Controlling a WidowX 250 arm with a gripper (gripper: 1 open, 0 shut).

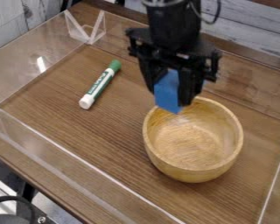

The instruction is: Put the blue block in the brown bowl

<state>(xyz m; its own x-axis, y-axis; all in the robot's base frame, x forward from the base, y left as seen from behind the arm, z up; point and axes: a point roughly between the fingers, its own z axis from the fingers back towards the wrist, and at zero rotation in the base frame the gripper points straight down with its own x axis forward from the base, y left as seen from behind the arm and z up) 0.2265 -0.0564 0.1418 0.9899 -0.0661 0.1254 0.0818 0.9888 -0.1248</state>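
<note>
The blue block (167, 90) hangs between the black fingers of my gripper (170, 87), which is shut on it. Block and gripper hover in the air over the far left rim of the brown bowl (194, 137), a round light wooden bowl standing on the wooden table at the right. The block's lower end sits just above the rim and touches nothing. The bowl's inside is bare wood.
A white marker with a green cap (99, 84) lies on the table to the left of the bowl. Clear plastic walls (25, 61) fence the wooden surface, with a small clear stand (84, 26) at the back left.
</note>
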